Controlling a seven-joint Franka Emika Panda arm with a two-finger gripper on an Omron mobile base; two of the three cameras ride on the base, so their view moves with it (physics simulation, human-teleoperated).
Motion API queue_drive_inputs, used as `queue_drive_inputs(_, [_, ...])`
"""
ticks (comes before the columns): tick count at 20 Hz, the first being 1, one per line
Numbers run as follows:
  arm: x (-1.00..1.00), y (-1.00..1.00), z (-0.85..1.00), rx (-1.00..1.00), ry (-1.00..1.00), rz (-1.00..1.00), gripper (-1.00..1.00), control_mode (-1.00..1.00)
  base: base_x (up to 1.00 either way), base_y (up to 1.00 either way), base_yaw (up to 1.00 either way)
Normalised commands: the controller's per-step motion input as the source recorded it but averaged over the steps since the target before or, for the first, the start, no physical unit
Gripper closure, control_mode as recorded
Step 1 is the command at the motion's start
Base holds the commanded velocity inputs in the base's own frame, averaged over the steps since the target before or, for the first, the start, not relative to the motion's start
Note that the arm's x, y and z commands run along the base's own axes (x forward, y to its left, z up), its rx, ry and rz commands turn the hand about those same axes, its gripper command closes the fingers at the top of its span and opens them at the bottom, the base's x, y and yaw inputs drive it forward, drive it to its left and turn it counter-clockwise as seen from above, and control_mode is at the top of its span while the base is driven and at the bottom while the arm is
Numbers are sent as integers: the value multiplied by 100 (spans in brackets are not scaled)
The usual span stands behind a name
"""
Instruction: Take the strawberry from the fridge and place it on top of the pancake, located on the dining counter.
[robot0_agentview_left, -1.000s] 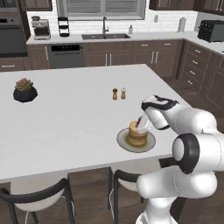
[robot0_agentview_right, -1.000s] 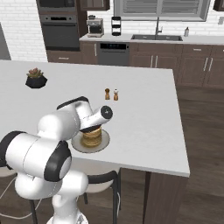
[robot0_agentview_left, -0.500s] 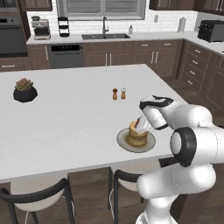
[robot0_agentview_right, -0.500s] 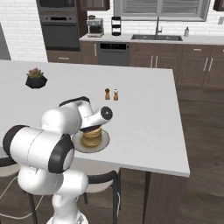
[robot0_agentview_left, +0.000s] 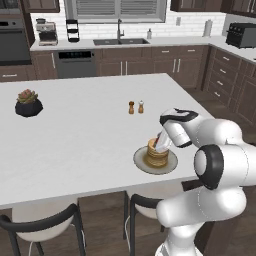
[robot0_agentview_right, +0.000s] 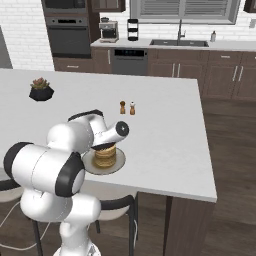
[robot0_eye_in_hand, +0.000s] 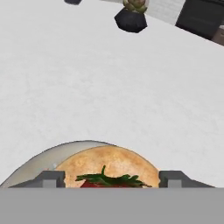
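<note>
In the left base view, the large white-topped rectangular dining counter (robot0_agentview_left: 75, 130) runs across the middle. The short stack of round golden-tan pancakes (robot0_agentview_left: 157, 154) sits on a round grey plate (robot0_agentview_left: 141, 161) near the counter's near right corner. The white arm bends in from 4 o'clock, and its two-finger gripper (robot0_agentview_left: 160, 145) sits right at the top of the stack on its 2 o'clock side; from here I cannot tell how wide the jaws stand. A pair of small brown and white shakers (robot0_agentview_left: 135, 107) stands at 11 o'clock from the plate, well apart from it. A dark pot with a green and pink succulent (robot0_agentview_left: 28, 102) sits far off at 10 o'clock.

In the right base view, the pancake stack (robot0_agentview_right: 105, 156) and plate (robot0_agentview_right: 119, 164) lie just beside the arm's wrist, which covers the stack's top. The shakers (robot0_agentview_right: 127, 107) stand at 1 o'clock from the plate, and the succulent pot (robot0_agentview_right: 40, 89) at 10 o'clock.

In the hand view, the two grey fingertips (robot0_eye_in_hand: 53, 178) stand wide apart, one at each side of the pancake top (robot0_eye_in_hand: 109, 162). The tiny bright red strawberry (robot0_eye_in_hand: 107, 181) with its green leaves lies between them on the pancake, touching neither tip. The plate rim (robot0_eye_in_hand: 41, 158) curves at 9 o'clock, and the succulent pot (robot0_eye_in_hand: 131, 17) is at 12 o'clock.
</note>
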Motion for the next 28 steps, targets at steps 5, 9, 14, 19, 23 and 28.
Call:
queue_drive_inputs(5, [-6, 0, 3, 0, -5, 0, -100, -100, 0, 0, 0])
queue_drive_inputs(9, [-23, 0, 40, 0, -12, 0, -100, -100, 0, 0, 0])
queue_drive_inputs(14, [-17, 0, 65, 0, -13, 0, -100, -100, 0, 0, 0])
queue_drive_inputs(19, [-7, 0, 62, 0, -11, 0, -100, -100, 0, 0, 0])
queue_drive_inputs(23, [-33, 0, 65, 0, -10, -1, -100, -100, 0, 0, 0])
queue_drive_inputs(28, [-90, 0, 52, 0, -15, -4, -100, -100, 0, 0, 0])
